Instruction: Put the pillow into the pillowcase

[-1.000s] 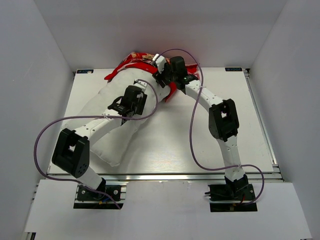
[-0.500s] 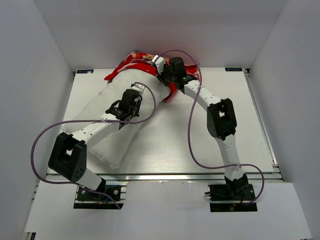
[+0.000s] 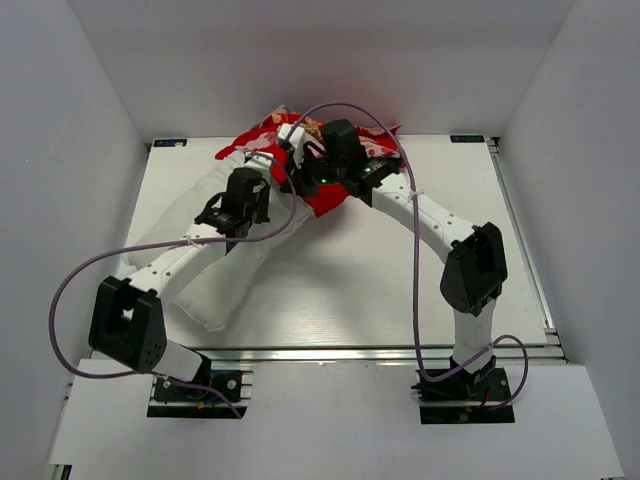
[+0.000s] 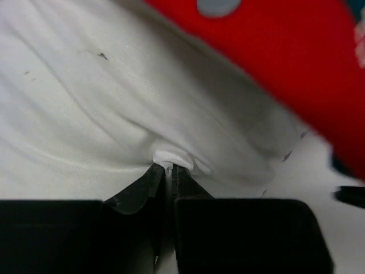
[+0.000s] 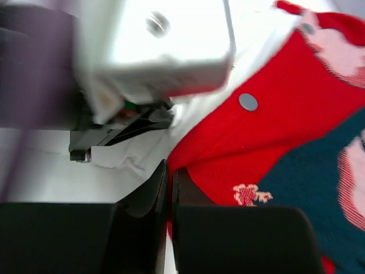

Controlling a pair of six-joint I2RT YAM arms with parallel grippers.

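Observation:
The white pillow (image 3: 225,280) lies slantwise on the table, its far end against the red pillowcase (image 3: 325,195) at the back. My left gripper (image 4: 169,162) is shut, pinching a small fold of the pillow (image 4: 102,108) near the red pillowcase (image 4: 285,68) edge. My right gripper (image 5: 170,168) is shut on the hem of the pillowcase (image 5: 274,131), right beside the pillow (image 5: 131,151). From above, the left gripper (image 3: 268,178) and right gripper (image 3: 303,172) stand close together at the pillowcase mouth. The pillow's far end is hidden by the arms and red fabric.
The silver table (image 3: 400,290) has raised rails at its near edge (image 3: 330,352) and right side (image 3: 520,230). White walls enclose the table on three sides. Purple cables (image 3: 60,290) loop off both arms. The left gripper's body (image 5: 154,40) fills the upper left of the right wrist view.
Both grippers have shut, the left on pillow fabric, the right on the pillowcase hem. The right arm swung left, pulling red fabric over the pillow's end; the left gripper barely moved.

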